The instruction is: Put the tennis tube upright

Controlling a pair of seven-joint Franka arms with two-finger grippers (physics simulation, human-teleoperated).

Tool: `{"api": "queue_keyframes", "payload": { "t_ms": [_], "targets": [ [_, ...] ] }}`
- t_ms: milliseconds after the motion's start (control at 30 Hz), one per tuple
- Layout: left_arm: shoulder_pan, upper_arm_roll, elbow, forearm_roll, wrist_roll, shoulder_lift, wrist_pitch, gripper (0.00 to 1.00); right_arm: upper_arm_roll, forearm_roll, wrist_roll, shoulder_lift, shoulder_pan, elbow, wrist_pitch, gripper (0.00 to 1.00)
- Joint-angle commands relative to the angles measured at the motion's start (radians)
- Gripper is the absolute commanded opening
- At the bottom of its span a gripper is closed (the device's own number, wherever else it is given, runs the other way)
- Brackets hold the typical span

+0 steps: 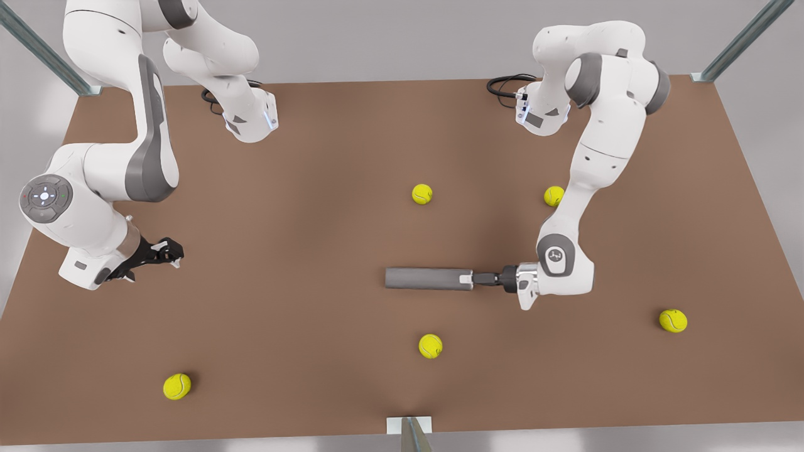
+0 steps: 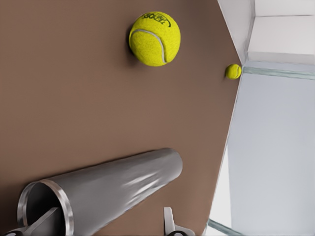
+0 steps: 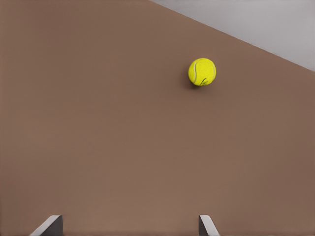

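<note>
1. I see the tennis tube [image 1: 429,279] lying flat on the brown table [image 1: 301,207], near its middle, silvery rim toward the front view's right.
2. My left gripper [image 1: 482,278] is at that rim; in the left wrist view one finger [image 2: 47,223] sits inside the open mouth and the other outside, apart, straddling the wall.
3. My right gripper [image 1: 164,252] waits at the front view's left, jaws apart, holding nothing.
4. Tennis balls [image 1: 422,194] lie scattered around.

dark brand print on tennis ball [image 2: 154,38], not legible
</note>
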Motion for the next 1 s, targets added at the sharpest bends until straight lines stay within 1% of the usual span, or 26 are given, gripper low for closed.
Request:
{"api": "queue_keyframes", "payload": {
  "t_ms": [0, 267, 333, 400, 433, 500, 533, 767, 833, 900, 933, 967],
  "targets": [
    [0.0, -0.005, 0.0, -0.002, 0.0, 0.002, 0.001, 0.99, 0.0, 0.0, 0.0, 0.001, 0.0, 0.0, 0.001, 1.0],
    [0.0, -0.024, 0.009, -0.051, 0.018, 0.035, 0.008, 0.99, 0.0, 0.0, 0.0, 0.001, 0.0, 0.0, 0.001, 1.0],
    [0.001, -0.028, 0.011, -0.052, 0.02, 0.035, 0.007, 0.97, 0.0, 0.0, 0.0, 0.001, 0.0, 0.0, 0.001, 1.0],
    [0.003, -0.028, 0.011, -0.066, 0.023, 0.035, 0.005, 0.77, 0.0, 0.0, 0.0, 0.001, 0.0, 0.0, 0.001, 1.0],
    [0.003, -0.028, 0.011, -0.066, 0.024, 0.034, 0.005, 0.64, 0.0, 0.0, 0.0, 0.001, 0.0, 0.0, -0.001, 1.0],
    [0.008, -0.028, 0.012, -0.066, 0.03, 0.034, 0.001, 0.48, 0.0, 0.0, 0.0, 0.001, 0.0, 0.0, -0.001, 1.0],
    [0.011, -0.028, 0.015, -0.066, 0.033, 0.035, -0.001, 0.45, 0.0, -0.003, 0.0, 0.001, 0.002, 0.0, 0.001, 1.0],
    [0.02, -0.031, 0.031, -0.124, 0.036, 0.034, -0.05, 0.43, 0.0, -0.005, -0.002, 0.001, 0.0, 0.0, -0.001, 1.0],
    [0.032, -0.031, 0.031, -0.131, 0.036, 0.032, -0.072, 0.37, 0.0, -0.005, -0.002, 0.001, 0.002, -0.002, -0.001, 1.0],
    [0.037, -0.038, 0.031, -0.131, 0.036, 0.031, -0.073, 0.24, 0.0, -0.005, 0.0, 0.002, 0.006, -0.002, 0.001, 1.0],
    [0.044, -0.048, 0.031, -0.134, 0.036, 0.031, -0.073, 0.21, 0.0, -0.005, 0.0, 0.002, 0.006, -0.002, 0.001, 1.0],
    [0.047, -0.05, 0.031, -0.151, 0.036, 0.031, -0.073, 0.21, 0.0, -0.005, 0.0, 0.002, 0.006, -0.003, 0.001, 1.0]
  ]
}}
